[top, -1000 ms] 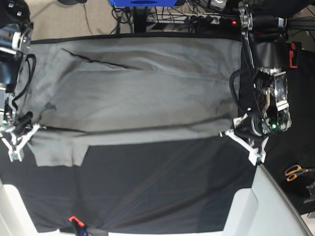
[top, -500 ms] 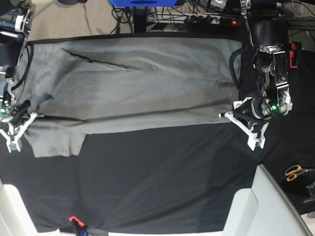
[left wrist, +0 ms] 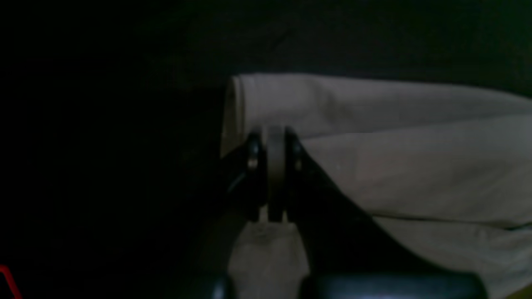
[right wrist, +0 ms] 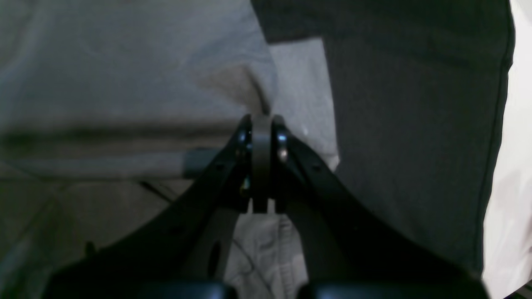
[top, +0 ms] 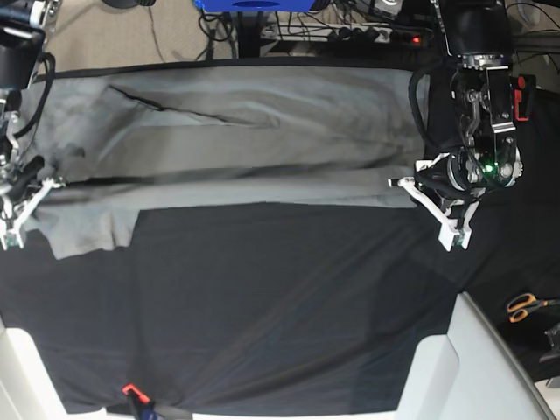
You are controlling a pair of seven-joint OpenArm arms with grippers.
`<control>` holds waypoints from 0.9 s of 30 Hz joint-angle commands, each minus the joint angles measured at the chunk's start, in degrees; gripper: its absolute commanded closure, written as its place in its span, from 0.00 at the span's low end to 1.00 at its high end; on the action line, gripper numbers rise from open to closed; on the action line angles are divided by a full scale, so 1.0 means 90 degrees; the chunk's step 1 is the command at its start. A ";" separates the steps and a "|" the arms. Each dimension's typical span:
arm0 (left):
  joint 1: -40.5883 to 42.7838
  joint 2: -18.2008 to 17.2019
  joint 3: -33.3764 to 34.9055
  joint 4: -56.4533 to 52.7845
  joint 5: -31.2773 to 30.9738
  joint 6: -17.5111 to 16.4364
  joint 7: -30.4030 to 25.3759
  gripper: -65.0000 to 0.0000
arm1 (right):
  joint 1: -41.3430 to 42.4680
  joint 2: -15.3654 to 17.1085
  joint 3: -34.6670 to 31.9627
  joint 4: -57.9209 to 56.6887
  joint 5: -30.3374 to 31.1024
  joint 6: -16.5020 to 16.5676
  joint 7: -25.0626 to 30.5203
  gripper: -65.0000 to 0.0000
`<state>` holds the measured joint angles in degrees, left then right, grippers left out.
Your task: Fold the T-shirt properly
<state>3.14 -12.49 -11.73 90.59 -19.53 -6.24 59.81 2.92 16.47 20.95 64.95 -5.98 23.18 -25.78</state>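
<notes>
The light-grey T-shirt [top: 245, 149] lies stretched across the far half of the black table cloth [top: 280, 297], folded lengthwise with a long crease. One sleeve [top: 87, 229] sticks out toward the near side at the left. At the shirt's right end my left gripper [top: 408, 185] is shut on its near edge. The left wrist view shows its jaws [left wrist: 275, 139] pinching a strip of the T-shirt [left wrist: 395, 162]. At the left end my right gripper [top: 42, 186] is likewise shut on the cloth. In the right wrist view it [right wrist: 261, 124] clamps the T-shirt [right wrist: 124, 74] by a fold.
Orange-handled scissors [top: 525, 306] lie on the cloth at the right. White padded corners [top: 437, 367] flank the table's near side. A red clip [top: 131, 390] sits at the near edge. A blue object [top: 254, 4] and cables lie beyond the far edge.
Both grippers have moved toward the far edge, carrying the shirt's near edge with them. The visible band of shirt has become narrower and the sleeve has slid away from the near side.
</notes>
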 commanded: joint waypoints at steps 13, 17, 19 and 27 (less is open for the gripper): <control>0.0369 -0.0082 -0.0089 0.0421 0.0055 -0.0015 -0.0067 1.00 | -0.0573 0.0109 0.0061 0.0681 0.0015 -0.0050 0.0056 1.00; 0.0409 -0.0082 -0.0079 0.0440 0.0055 -0.0015 -0.0077 1.00 | -0.0671 -0.0028 0.0061 0.0984 0.0015 -0.0050 -0.0315 1.00; 0.0409 -0.0082 -0.0050 0.0440 0.0055 -0.0015 -0.0077 1.00 | -0.0759 -0.0047 0.0061 0.1052 0.0015 -0.0050 -0.0422 1.00; 0.0496 -0.0170 -0.0021 0.0382 0.0065 -0.0015 -0.0096 1.00 | -0.1032 -0.0243 0.0061 0.1316 0.0015 -0.0050 -0.0471 1.00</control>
<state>8.19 -13.34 -11.79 93.36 -19.27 -6.24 59.68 -6.74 12.99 21.21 75.59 -5.89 23.16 -30.83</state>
